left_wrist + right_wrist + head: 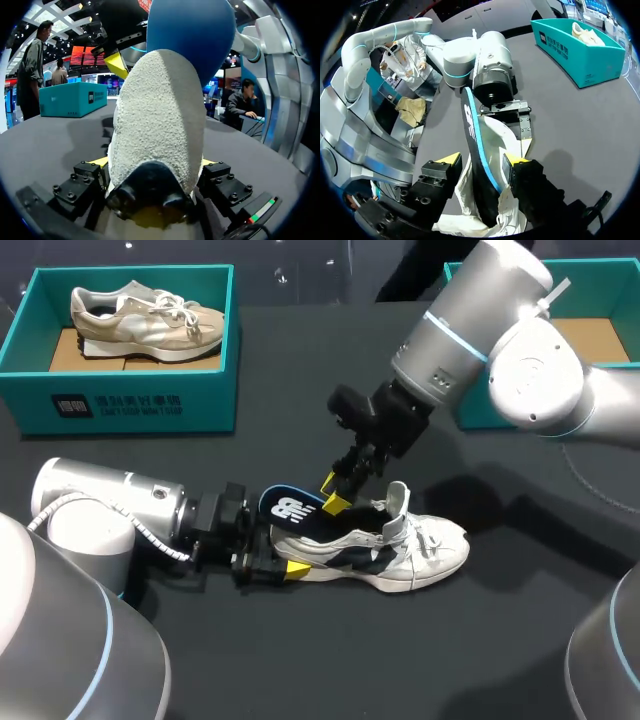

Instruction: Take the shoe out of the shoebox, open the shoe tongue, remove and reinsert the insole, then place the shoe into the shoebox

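Dark table (300, 660) here, with a teal shoebox (130, 400) upper left holding a beige shoe (145, 320) and another box (600, 280) upper right. The white shoe (420, 550) sits lower middle, and my left gripper (285, 566) is clamped on its heel. The right gripper (335, 493) has its fingers apart around the half-out insole (290, 508).

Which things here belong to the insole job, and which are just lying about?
In the job: white shoe, insole standing out of it, left gripper shut on its heel, right gripper at the insole, probably the right shoebox.
Lying about: left shoebox, beige shoe in it.
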{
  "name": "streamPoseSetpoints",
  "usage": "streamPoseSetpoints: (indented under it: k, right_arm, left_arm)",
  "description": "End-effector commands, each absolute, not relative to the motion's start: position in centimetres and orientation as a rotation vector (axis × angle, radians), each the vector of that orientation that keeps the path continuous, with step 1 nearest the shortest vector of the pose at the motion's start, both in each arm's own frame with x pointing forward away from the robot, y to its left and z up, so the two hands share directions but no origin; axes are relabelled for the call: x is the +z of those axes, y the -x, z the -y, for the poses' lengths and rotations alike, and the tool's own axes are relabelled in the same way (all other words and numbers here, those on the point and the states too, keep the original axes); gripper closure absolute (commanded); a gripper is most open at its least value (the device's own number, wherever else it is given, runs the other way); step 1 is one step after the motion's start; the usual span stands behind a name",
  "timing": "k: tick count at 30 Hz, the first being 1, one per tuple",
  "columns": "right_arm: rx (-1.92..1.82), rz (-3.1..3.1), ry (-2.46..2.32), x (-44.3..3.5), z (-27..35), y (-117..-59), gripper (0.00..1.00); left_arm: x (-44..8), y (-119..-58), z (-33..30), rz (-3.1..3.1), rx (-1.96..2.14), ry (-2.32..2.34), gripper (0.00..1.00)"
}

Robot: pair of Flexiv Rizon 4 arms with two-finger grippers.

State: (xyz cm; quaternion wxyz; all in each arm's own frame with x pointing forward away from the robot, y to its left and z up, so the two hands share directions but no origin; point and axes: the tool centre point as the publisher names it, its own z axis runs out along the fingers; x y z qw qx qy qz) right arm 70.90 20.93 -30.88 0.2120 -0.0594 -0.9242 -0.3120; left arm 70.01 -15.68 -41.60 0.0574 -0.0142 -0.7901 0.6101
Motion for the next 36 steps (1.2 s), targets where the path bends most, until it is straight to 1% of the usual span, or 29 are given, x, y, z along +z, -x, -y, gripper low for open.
streamPoseSetpoints:
  k: [1,6,10,14,18,21,27,28,29,30,33,36]
  right_arm:
    - [-0.901,2.55,0.158,-31.9,-21.4,-70.8,0.46]
    - [-0.94,2.526,0.13,-32.4,-21.8,-70.6,0.45]
    - [-0.96,2.51,0.12,-32.7,-21.9,-70.3,0.5]
    - [-0.978,2.492,0.109,-33.2,-22.1,-70.0,0.51]
    - [-0.993,2.477,0.104,-33.6,-22.1,-69.9,0.56]
    - [-1.0,2.475,0.1,-33.7,-22.2,-69.8,0.61]
    - [-0.995,2.472,0.088,-33.7,-22.4,-69.9,0.68]
    - [-0.992,2.473,0.088,-33.7,-22.4,-69.8,0.71]
    - [-0.991,2.473,0.086,-33.7,-22.5,-69.8,0.78]
    - [-0.99,2.474,0.084,-33.7,-22.5,-69.8,0.81]
    - [-0.989,2.476,0.074,-33.7,-22.6,-69.7,1.0]
    - [-0.982,2.482,0.063,-33.5,-22.8,-69.6,1.0]
  left_arm:
    - [-41.8,-70.1,15.7,2.396,1.848,0.044,1.0]
    - [-41.8,-70.1,15.7,2.396,1.848,0.044,1.0]
    - [-41.8,-70.1,15.7,2.396,1.848,0.044,1.0]
    - [-41.8,-70.1,15.7,2.396,1.848,0.044,1.0]
    - [-41.8,-70.1,15.7,2.396,1.848,0.044,1.0]
    - [-41.8,-70.1,15.7,2.396,1.848,0.044,1.0]
    - [-41.8,-70.1,15.7,2.396,1.848,0.044,1.0]
    - [-41.8,-70.1,15.7,2.396,1.848,0.044,1.0]
    - [-41.8,-70.1,15.7,2.396,1.848,0.044,1.0]
    - [-41.8,-70.1,15.7,2.396,1.848,0.044,1.0]
    - [-41.8,-70.1,15.7,2.396,1.848,0.044,1.0]
    - [-41.8,-70.1,15.7,2.396,1.848,0.044,1.0]
